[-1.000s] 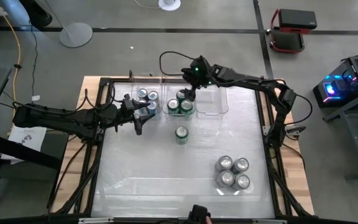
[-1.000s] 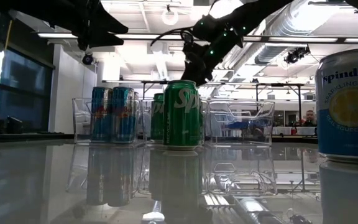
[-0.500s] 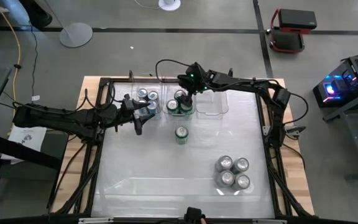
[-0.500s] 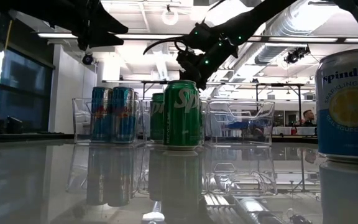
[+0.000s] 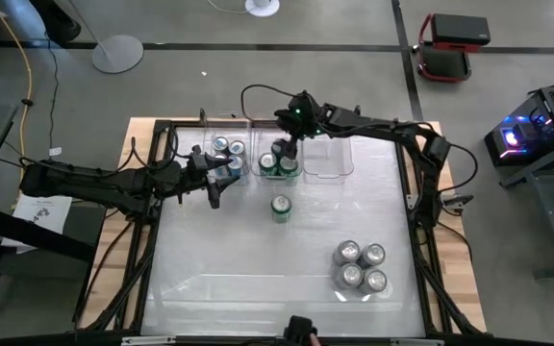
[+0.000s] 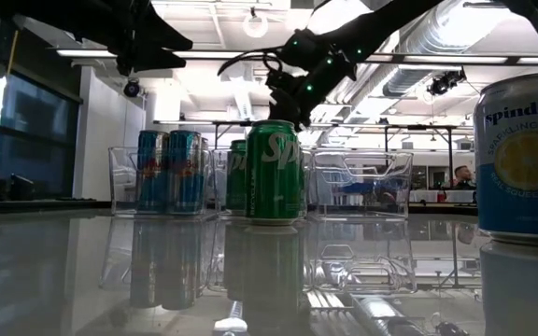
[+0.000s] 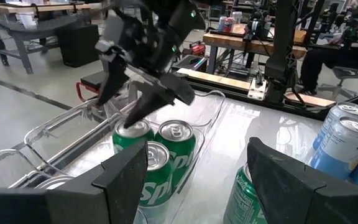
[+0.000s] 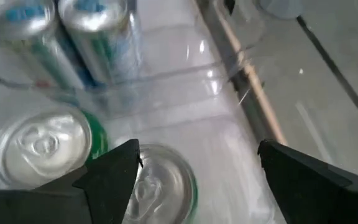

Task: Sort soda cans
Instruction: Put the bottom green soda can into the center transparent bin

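We see the right claw (image 5: 288,147), fingers apart, above green metal soda cans (image 5: 279,163) in a clear plastic bin (image 5: 303,171). The left claw (image 5: 221,176) hangs open beside blue cans (image 5: 227,147).

The lone cylindrical metal can (image 5: 281,208) standing on the glossy white desk (image 5: 258,269) has green sides with white lettering and a silver top. Three more green-sided metal cans (image 7: 157,155) sit in the middle clear plastic bin (image 5: 279,163), white script on their sides. The cans with blue sides and silver panels (image 6: 168,171) fill the neighbouring clear bin. The four silver-grey cans (image 5: 361,266) show a yellow lemon picture (image 6: 521,159) and dark lettering. Both arms are black; the right gripper (image 5: 288,147) has small green lights above it.
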`<state>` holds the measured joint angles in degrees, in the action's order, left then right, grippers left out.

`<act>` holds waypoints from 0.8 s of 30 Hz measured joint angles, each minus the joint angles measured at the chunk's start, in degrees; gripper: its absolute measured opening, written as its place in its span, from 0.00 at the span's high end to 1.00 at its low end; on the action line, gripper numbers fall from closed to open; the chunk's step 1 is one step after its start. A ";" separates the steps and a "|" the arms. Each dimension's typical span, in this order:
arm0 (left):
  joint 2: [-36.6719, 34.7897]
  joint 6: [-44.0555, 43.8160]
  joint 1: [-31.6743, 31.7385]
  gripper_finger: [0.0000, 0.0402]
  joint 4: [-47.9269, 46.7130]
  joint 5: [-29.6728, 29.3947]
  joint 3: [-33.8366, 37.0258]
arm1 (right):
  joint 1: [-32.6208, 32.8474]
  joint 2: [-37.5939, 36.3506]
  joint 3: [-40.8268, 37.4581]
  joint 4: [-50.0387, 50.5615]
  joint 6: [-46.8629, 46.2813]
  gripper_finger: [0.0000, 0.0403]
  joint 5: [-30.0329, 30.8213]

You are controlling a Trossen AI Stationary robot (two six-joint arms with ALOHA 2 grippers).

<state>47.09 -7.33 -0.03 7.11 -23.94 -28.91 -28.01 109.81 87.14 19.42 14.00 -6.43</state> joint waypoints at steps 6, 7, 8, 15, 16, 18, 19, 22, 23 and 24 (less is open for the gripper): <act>-0.01 0.00 0.00 0.37 -0.09 0.00 0.00 | 0.04 -0.16 0.10 2.05 0.04 0.20 -3.64; 0.00 0.00 0.00 0.37 -0.15 0.00 0.00 | 0.04 0.00 0.10 2.16 0.01 0.20 -3.91; 0.00 0.00 0.00 0.37 -0.26 0.00 0.00 | 0.06 0.05 0.10 2.22 0.00 0.20 -4.13; -0.02 0.00 0.00 0.37 -0.26 0.00 0.00 | 0.07 1.89 0.13 2.40 0.52 0.20 -4.80; 0.00 0.00 0.00 0.37 -0.26 0.00 0.00 | 0.09 2.19 0.18 2.29 0.76 0.20 -4.89; 0.00 0.00 0.00 0.37 -0.26 0.00 0.00 | 0.05 2.52 0.10 2.63 1.15 0.20 -5.01; 0.00 0.00 0.00 0.37 -0.26 0.00 0.00 | 0.08 2.54 0.10 2.62 1.45 0.20 -4.81; -0.02 -0.01 0.00 0.37 -0.25 0.01 0.00 | 0.07 2.69 0.12 2.70 1.98 0.20 -4.78; -0.02 0.00 0.00 0.37 -0.25 0.00 0.00 | 0.07 2.70 0.16 2.96 2.39 0.20 -4.68; -0.01 0.00 0.00 0.37 -0.21 0.00 0.00 | 0.07 2.70 0.19 3.18 2.66 0.20 -4.46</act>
<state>47.08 -7.33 -0.03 6.90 -23.94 -28.91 -27.94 112.51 87.33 22.59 16.66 -10.89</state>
